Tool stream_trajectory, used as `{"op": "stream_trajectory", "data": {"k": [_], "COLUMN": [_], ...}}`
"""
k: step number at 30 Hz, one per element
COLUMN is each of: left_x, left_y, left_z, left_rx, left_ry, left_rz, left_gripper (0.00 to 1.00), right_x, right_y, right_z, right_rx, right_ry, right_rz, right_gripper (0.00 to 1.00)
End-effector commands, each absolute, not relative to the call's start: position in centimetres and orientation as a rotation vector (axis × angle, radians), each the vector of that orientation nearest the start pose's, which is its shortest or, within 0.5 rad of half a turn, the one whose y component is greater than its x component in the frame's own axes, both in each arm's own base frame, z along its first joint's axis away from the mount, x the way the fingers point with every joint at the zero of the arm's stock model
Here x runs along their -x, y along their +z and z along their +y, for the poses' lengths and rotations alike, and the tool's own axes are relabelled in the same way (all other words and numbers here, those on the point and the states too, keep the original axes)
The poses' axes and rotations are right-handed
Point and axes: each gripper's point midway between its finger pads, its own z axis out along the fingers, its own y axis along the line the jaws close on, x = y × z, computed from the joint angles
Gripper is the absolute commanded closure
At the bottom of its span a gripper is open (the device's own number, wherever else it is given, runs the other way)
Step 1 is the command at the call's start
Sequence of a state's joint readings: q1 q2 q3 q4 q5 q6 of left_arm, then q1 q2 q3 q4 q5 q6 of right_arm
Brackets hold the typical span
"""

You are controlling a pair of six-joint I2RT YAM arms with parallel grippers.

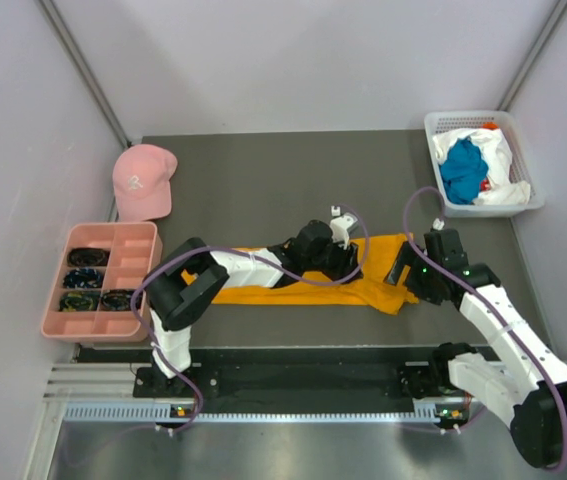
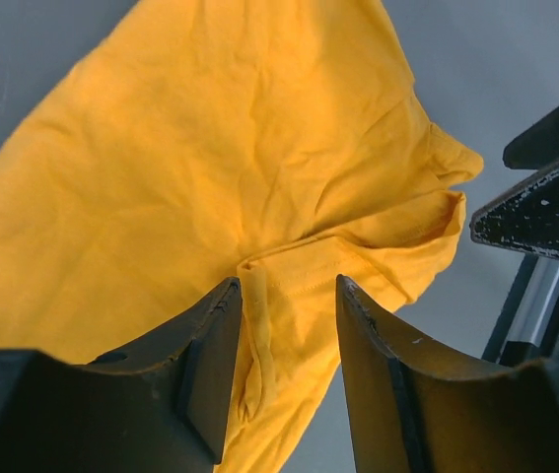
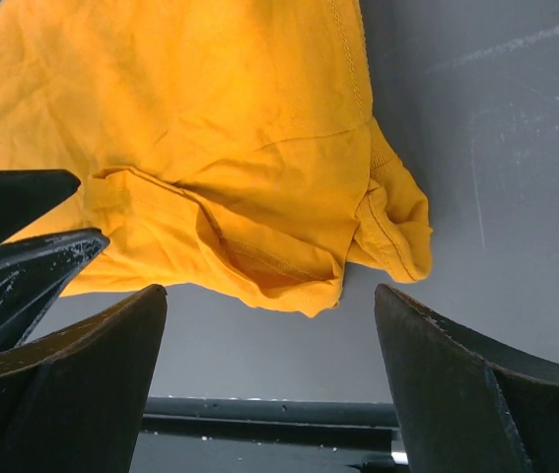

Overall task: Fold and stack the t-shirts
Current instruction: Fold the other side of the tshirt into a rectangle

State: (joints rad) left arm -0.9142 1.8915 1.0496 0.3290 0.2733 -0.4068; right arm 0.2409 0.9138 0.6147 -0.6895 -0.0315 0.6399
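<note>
Left claw (image 2: 287, 284): fingers half spread, pointing down at a raised fold of the orange-yellow t-shirt (image 2: 210, 148). The fold runs into the gap between the two fingers. The wrist view shows no closed pinch on the cloth.

Right claw (image 3: 269, 293): fingers spread wide, nothing between them. It hangs at the right end of the same shirt, just above a bunched corner with a stitched hem. The two claws are near each other, and each wrist view shows the other claw's dark fingers at its edge.

Left arm (image 1: 253, 265): the elbow is bent above the near left base. The white forearm reaches right across the shirt, with the wrist over the right half of the shirt.

Right arm (image 1: 503, 320): the elbow is folded back at the near right corner. The forearm slants far and left to the shirt's right end.

The shirt lies folded as a long strip across the near middle of the dark bench (image 1: 263, 180).

Far right: a white basket (image 1: 433, 125) holds a teal-blue t-shirt (image 1: 463, 175) on a white t-shirt (image 1: 508, 190).

Far left: a pink cap (image 1: 143, 180). Near it: a pink compartment tray (image 1: 98, 330).
</note>
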Motion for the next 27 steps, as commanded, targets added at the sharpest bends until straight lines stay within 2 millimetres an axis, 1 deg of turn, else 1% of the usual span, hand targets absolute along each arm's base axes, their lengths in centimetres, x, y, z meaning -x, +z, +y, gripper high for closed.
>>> {"op": "stream_trajectory", "data": {"k": [1, 5, 11, 18, 20, 21, 22, 24, 25, 27], "left_x": [-26.7, -26.7, -26.9, -27.0, -27.1, -27.1, -27.2, -27.2, -27.2, -27.4], "left_y": [8.1, 7.6, 6.2, 5.8, 5.5, 5.4, 5.5, 5.2, 5.2, 5.0], "left_z": [-44.3, -44.1, -43.1, -43.4, -43.5, -43.6, -43.7, -43.7, -43.8, -43.7], "left_rx": [-0.755, -0.763, -0.771, -0.767, -0.764, -0.763, -0.761, -0.76, -0.758, -0.751], "left_ry": [-1.023, -1.002, -0.938, -0.94, -0.94, -0.94, -0.941, -0.942, -0.941, -0.936], "left_rz": [2.064, 2.075, 2.11, 2.114, 2.119, 2.122, 2.121, 2.129, 2.128, 2.133], "left_gripper": [0.52, 0.54, 0.55, 0.56, 0.58, 0.61, 0.71, 0.83, 0.93, 0.99], "right_x": [-20.3, -20.3, -20.2, -20.1, -20.0, -20.0, -19.9, -19.8, -19.7, -19.6], "right_y": [8.3, 8.2, 8.1, 8.0, 8.0, 8.1, 8.0, 8.1, 8.0, 7.9], "right_z": [8.6, 8.7, 8.8, 8.9, 8.8, 8.8, 8.8, 8.8, 8.8, 8.8], "right_rx": [-0.486, -0.485, -0.489, -0.485, -0.49, -0.487, -0.487, -0.487, -0.489, -0.493], "right_ry": [0.391, 0.396, 0.403, 0.406, 0.403, 0.405, 0.406, 0.406, 0.408, 0.409], "right_rz": [2.552, 2.555, 2.559, 2.562, 2.566, 2.563, 2.565, 2.565, 2.567, 2.57], "right_gripper": [0.14, 0.14, 0.14, 0.14, 0.14, 0.14, 0.14, 0.14, 0.14, 0.14]}}
